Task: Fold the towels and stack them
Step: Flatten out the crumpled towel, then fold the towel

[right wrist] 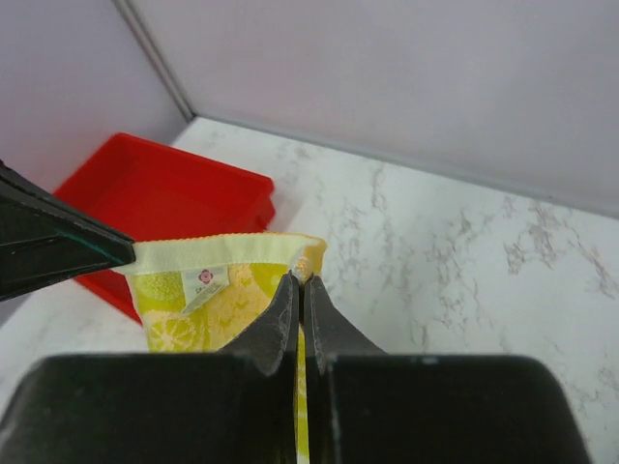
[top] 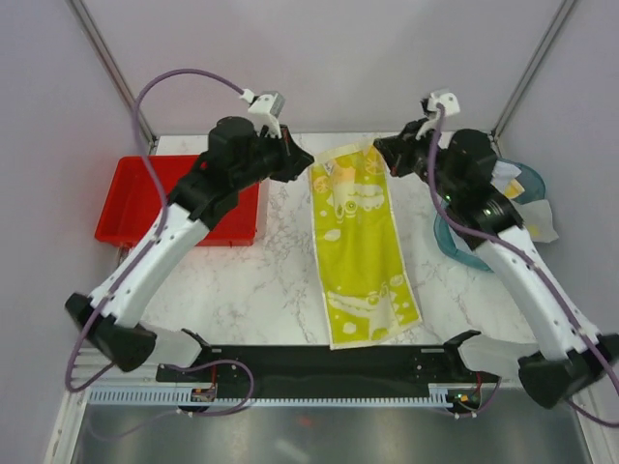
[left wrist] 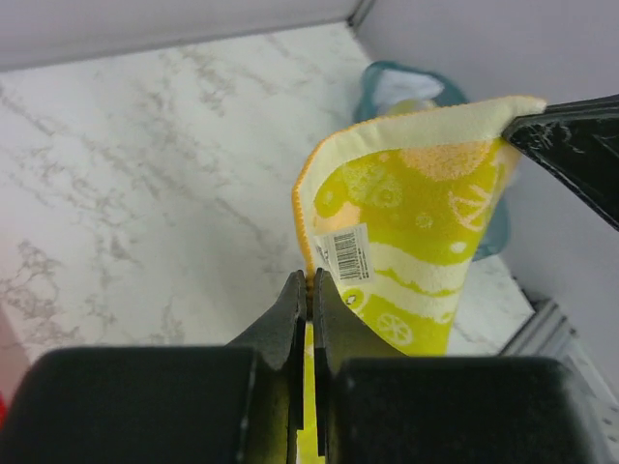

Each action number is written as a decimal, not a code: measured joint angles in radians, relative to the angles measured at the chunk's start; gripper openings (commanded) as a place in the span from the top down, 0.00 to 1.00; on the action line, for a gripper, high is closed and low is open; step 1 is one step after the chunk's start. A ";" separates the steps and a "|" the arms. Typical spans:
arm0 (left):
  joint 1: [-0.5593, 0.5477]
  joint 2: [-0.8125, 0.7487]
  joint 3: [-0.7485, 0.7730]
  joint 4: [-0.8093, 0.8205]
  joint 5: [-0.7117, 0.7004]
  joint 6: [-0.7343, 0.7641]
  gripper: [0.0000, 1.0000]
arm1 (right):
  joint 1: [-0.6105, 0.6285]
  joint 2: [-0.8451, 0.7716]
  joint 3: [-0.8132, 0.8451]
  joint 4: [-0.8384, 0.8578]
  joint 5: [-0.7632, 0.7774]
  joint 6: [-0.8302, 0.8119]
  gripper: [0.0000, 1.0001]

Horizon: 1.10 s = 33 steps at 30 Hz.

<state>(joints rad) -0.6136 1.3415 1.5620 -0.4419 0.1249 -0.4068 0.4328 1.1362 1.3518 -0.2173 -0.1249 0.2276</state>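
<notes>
A long yellow-green towel (top: 360,249) with lemon prints hangs lengthwise from both grippers, its far edge held high over the marble table. My left gripper (top: 304,162) is shut on the far left corner of that towel (left wrist: 406,232); the jaws pinch its orange hem beside a barcode label (left wrist: 350,253). My right gripper (top: 383,150) is shut on the far right corner of the towel (right wrist: 208,304), just beside the pale hem. Between the two grippers the hem hangs stretched. More towels (top: 527,198), pale and crumpled, sit in the teal basket (top: 455,242) at the right.
A red tray (top: 135,203) stands at the left of the table, under my left arm. The teal basket sits at the right edge beneath my right arm. A black rail (top: 319,365) runs along the near edge. Walls close in behind and at the sides.
</notes>
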 measured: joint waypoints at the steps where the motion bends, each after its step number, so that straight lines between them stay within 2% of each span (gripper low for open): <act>1: 0.026 0.058 0.001 0.008 -0.005 0.010 0.98 | -0.017 0.073 -0.007 0.026 -0.002 -0.009 1.00; 4: 0.105 0.212 0.003 0.027 -0.009 0.032 0.98 | -0.084 0.247 -0.022 0.094 -0.037 -0.018 1.00; 9: 0.222 0.465 0.109 0.081 0.038 0.084 0.98 | -0.197 0.533 0.010 0.195 -0.137 -0.047 1.00; 15: 0.241 0.639 0.268 0.136 0.099 0.167 0.98 | -0.234 0.688 0.034 0.269 -0.227 -0.095 1.00; 22: 0.231 0.645 0.250 0.180 0.146 0.215 0.98 | -0.269 0.745 0.082 0.314 -0.340 -0.135 1.00; 27: 0.231 0.577 0.087 0.188 0.166 0.246 0.98 | -0.280 0.733 0.068 0.299 -0.362 -0.168 1.00; 33: 0.225 0.433 -0.081 0.159 0.225 0.278 0.98 | -0.279 0.599 -0.079 0.256 -0.379 -0.182 1.00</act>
<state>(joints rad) -0.3885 1.7741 1.4811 -0.2825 0.3504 -0.1291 0.1539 1.7351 1.2732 0.0383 -0.5041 0.0456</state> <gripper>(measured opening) 0.044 0.018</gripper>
